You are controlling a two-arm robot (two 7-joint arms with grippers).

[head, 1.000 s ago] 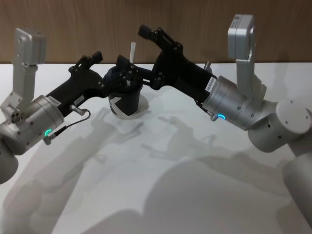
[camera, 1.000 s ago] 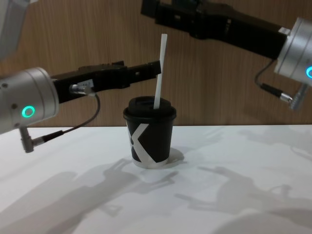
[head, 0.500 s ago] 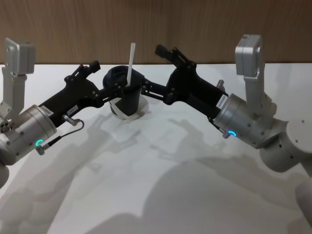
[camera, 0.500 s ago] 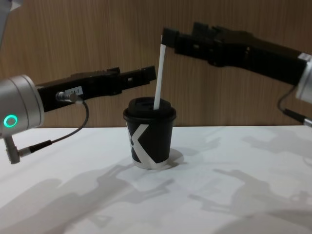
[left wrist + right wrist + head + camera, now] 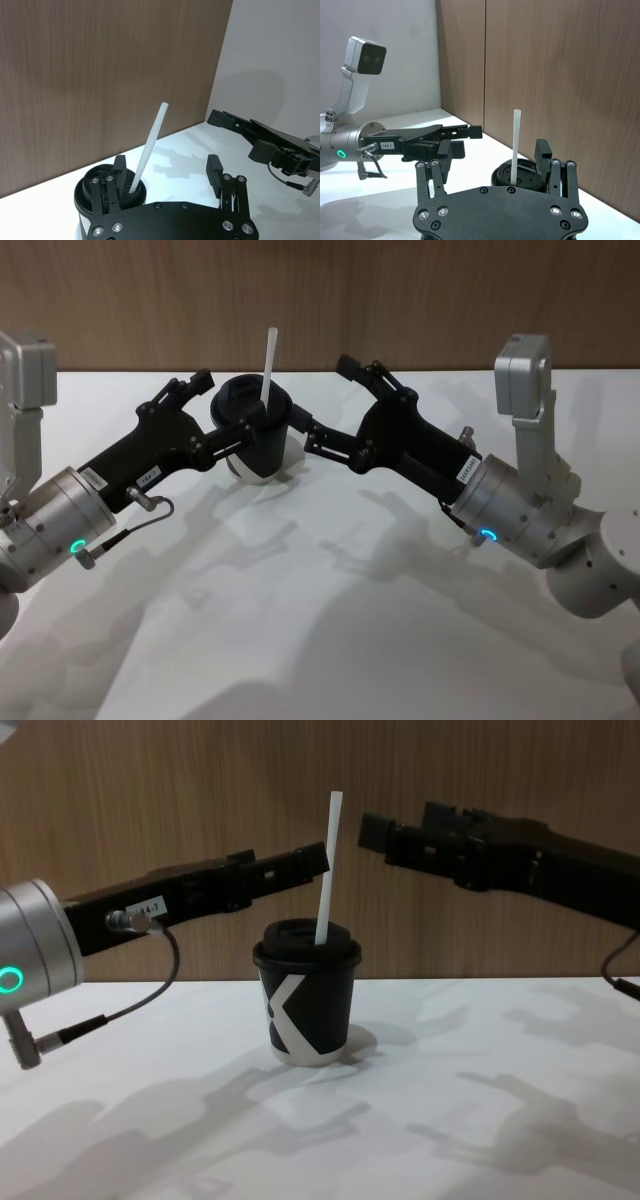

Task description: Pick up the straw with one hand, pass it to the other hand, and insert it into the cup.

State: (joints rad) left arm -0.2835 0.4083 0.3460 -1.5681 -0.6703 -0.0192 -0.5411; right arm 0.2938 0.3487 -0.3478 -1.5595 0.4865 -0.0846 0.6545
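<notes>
The black cup (image 5: 305,1005) with its white K mark stands on the white table. The white straw (image 5: 327,870) stands in its lid, leaning slightly. My left gripper (image 5: 226,403), green-ringed, is open over the cup; the straw (image 5: 148,147) rises between its fingers (image 5: 119,176), close to one and unheld. My right gripper (image 5: 328,398), blue-ringed, is open just right of the cup (image 5: 255,440), higher than the lid. In the right wrist view the straw (image 5: 515,142) and lid (image 5: 522,175) sit beyond its spread fingers (image 5: 543,150).
A white table (image 5: 330,620) runs to a brown wood-grain wall (image 5: 400,300) close behind the cup. Both arms reach in from the sides and meet at the cup. The table in front of them is bare.
The right gripper has dropped from above the cup and drawn back right, off the straw's top. The left gripper has eased back a little. The straw stays standing in the lid.
</notes>
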